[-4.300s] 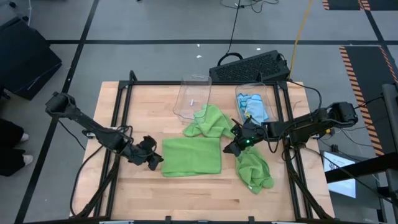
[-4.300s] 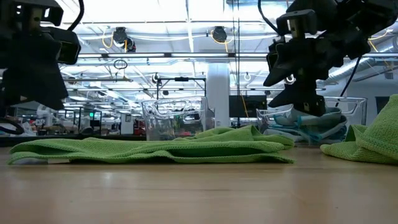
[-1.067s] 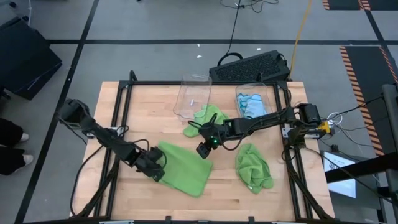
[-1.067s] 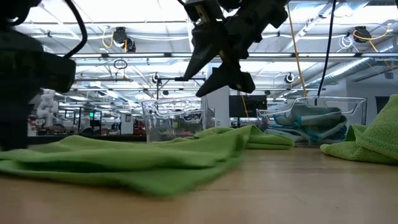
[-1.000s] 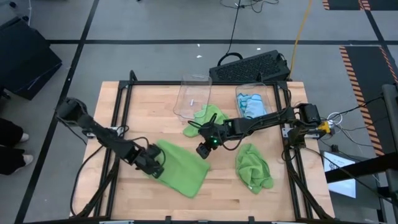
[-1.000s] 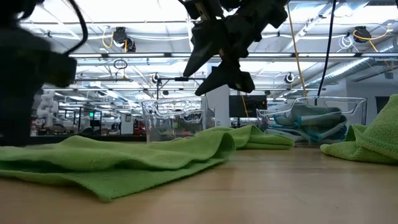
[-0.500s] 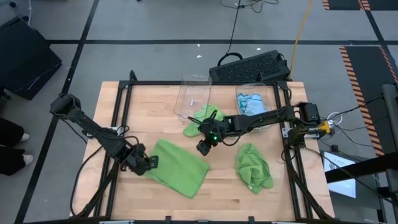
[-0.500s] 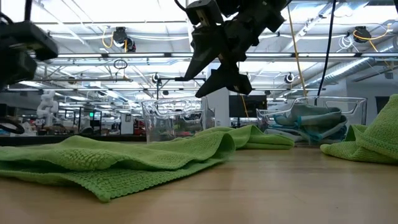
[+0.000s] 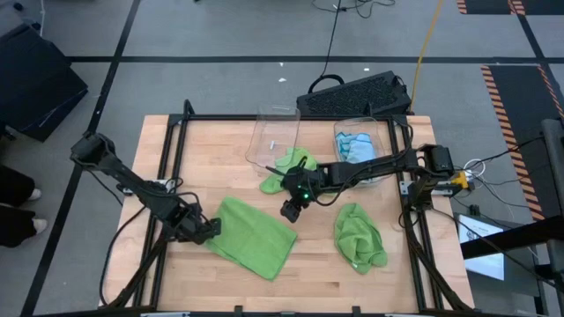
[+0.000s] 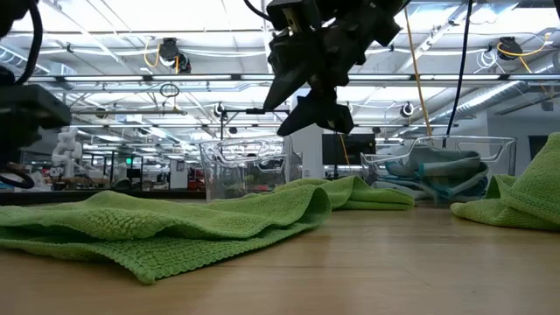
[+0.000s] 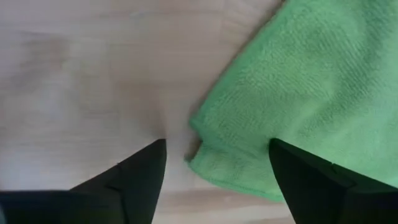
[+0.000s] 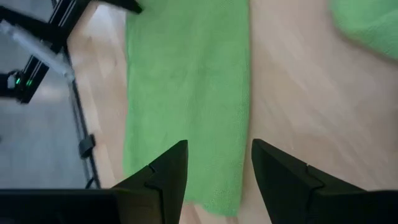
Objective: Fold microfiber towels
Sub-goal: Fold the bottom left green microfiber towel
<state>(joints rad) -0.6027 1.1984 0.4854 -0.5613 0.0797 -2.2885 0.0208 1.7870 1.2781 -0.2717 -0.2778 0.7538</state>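
Observation:
A lime green towel (image 9: 256,236), folded over, lies flat on the table's near middle. My left gripper (image 9: 208,230) stands open just above its left corner (image 11: 208,140), one finger on either side, touching nothing. My right gripper (image 9: 291,210) hangs open above the towel's far right corner, well clear of it (image 10: 306,96), with nothing between its fingers (image 12: 214,168). A second green towel (image 9: 289,167) lies bunched by the clear bin. A third one (image 9: 359,236) lies crumpled at the right.
A clear bin (image 9: 273,136) lies at the far middle. A second clear bin (image 9: 357,145) beside it holds light blue towels. A black case (image 9: 357,92) sits beyond the table's far edge. Bare wood shows along the near edge and at the far left.
My left gripper has opened and let go of the folded towel's left corner. It has rolled about its own line and drawn back a little toward the table's left edge. The towel's left part has settled flat on the table.

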